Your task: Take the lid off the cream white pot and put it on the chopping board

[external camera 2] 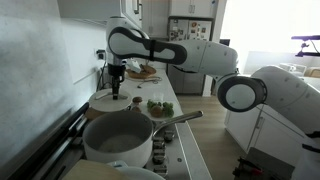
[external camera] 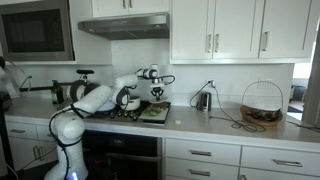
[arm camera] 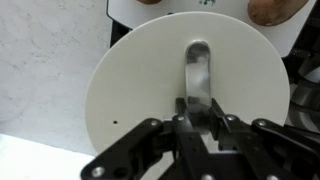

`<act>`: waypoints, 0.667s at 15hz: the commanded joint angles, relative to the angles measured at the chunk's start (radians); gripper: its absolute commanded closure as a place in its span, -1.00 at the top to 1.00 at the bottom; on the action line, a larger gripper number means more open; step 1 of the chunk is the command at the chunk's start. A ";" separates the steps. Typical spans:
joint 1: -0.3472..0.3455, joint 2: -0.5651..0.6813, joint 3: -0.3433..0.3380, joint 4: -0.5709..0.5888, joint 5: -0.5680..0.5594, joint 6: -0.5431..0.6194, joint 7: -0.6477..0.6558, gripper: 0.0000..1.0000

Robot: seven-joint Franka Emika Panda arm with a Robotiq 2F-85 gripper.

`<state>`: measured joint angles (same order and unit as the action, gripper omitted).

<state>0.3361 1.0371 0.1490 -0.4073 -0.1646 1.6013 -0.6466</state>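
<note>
In the wrist view the round cream-white lid (arm camera: 140, 95) fills the frame, with an upright metal handle (arm camera: 197, 62) at its centre. My gripper (arm camera: 198, 112) is shut on that handle. The cream white pot stands open on the stove. In an exterior view the gripper (external camera 2: 117, 93) points straight down onto the lid (external camera 2: 103, 101) by the wall. The white chopping board (external camera 2: 160, 110) lies just beside it with vegetables on it. The board also shows in an exterior view (external camera: 154, 115) below the gripper (external camera: 155, 93).
A wide white-grey pot (external camera 2: 118, 142) with a long steel handle stands open in the foreground on the stove. A white plate with brown items (arm camera: 180, 8) lies beyond the lid. A wire basket (external camera: 262, 106) and a kettle (external camera: 204, 100) stand further along the counter.
</note>
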 commanded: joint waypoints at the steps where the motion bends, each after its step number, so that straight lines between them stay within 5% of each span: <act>1: 0.013 0.031 -0.025 0.075 0.020 0.001 -0.035 -0.88; 5: -0.006 -0.020 0.003 -0.040 0.005 0.051 -0.025 -0.88; 7: 0.008 0.047 -0.023 0.072 0.027 0.004 -0.034 -0.88; 9: -0.010 -0.007 0.005 -0.040 0.009 0.057 -0.022 -0.88; 10: 0.006 0.056 -0.022 0.072 0.029 0.009 -0.033 -0.88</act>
<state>0.3348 1.0658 0.1477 -0.4125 -0.1625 1.6345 -0.6483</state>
